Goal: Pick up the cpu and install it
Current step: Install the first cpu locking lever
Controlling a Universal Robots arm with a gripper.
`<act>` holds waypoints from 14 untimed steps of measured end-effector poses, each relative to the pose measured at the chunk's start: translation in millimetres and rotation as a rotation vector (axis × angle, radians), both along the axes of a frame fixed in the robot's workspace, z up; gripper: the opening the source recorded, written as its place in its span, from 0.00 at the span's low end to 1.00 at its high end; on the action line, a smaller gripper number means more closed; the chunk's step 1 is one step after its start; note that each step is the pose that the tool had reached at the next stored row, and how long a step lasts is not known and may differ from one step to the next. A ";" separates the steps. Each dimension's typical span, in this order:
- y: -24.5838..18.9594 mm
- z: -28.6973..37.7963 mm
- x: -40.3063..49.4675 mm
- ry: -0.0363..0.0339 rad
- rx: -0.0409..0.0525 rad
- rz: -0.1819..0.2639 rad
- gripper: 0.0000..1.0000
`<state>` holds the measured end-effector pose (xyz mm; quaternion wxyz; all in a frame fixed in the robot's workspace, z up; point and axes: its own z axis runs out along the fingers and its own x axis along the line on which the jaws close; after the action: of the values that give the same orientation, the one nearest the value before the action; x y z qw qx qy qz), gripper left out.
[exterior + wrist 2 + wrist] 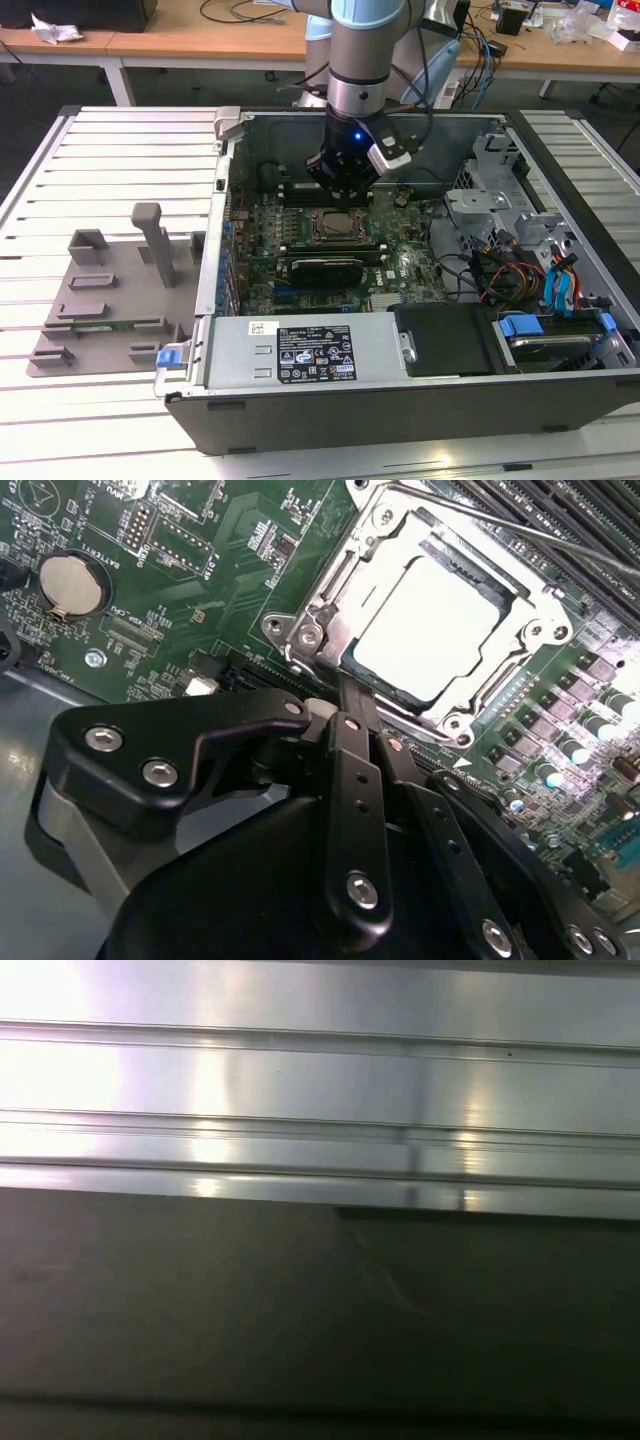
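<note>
On the exterior view's left, a grey moulded plastic fixture tray [110, 300] with upright posts and slots lies on the ribbed metal table [120, 150], apart from the case; its shapes look meant to keep parts at fixed pick-up places. To its right the open dark computer case [400, 400] lies flat, so the green motherboard [400, 265] faces upward and the arm can come straight down onto it.

At the middle of the board, the black multi-link gripper [345, 195] hangs just above the square metal-framed socket [337, 226]. In the second wrist view, the cpu [435, 630], a small flat square chip with a pale silver top, lies inside the socket [330, 625], level within the frame, which suggests that it is already seated. The frame surrounds it on all sides, probably to locate it.

The gripper [345, 705] is close beside the socket's near edge, its fingers [350, 780] drawn narrow together and gripping nothing, clear of the chip.

A round silver coin battery [72, 584] sits on the board well apart from the socket.
</note>
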<state>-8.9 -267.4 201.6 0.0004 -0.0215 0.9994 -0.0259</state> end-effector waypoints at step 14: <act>-4.7 7.5 6.1 -0.0030 0.0150 0.006 0.11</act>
<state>-2.8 -272.1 209.0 0.0021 -0.0243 0.9995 -0.0185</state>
